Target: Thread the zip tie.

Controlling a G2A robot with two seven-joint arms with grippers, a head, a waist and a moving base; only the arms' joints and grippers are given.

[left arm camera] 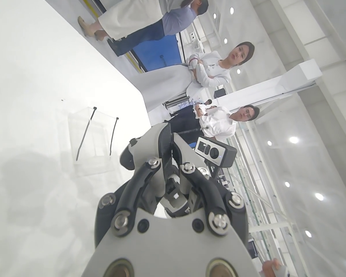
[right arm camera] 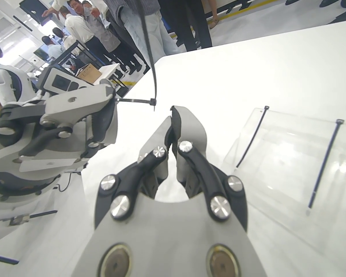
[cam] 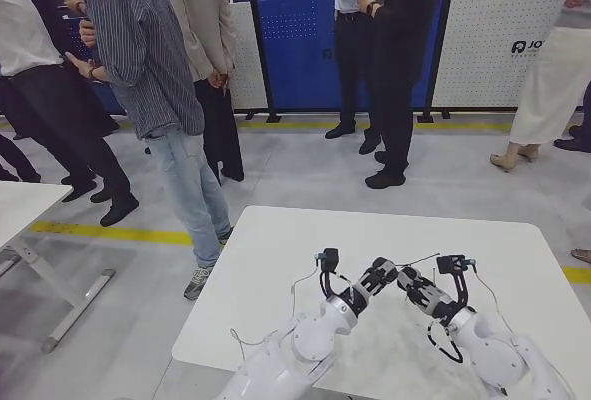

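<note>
**Above the table [cam: 275,260], zip tie [right arm camera: 132,101] pinched by left gripper [right arm camera: 113,98]**

At the left of the right wrist view, the left gripper is seen closed on the strap, a pinch that is hidden in the left wrist view. The strap is run level to the head [right arm camera: 152,102], where a second length is crossed and carried upward. Just beside the head, the right gripper [right arm camera: 172,113] is pressed together, with nothing visible in its grip. Farther right, two spare ties [right arm camera: 251,136] are laid apart on a clear tray [right arm camera: 288,145].
</note>
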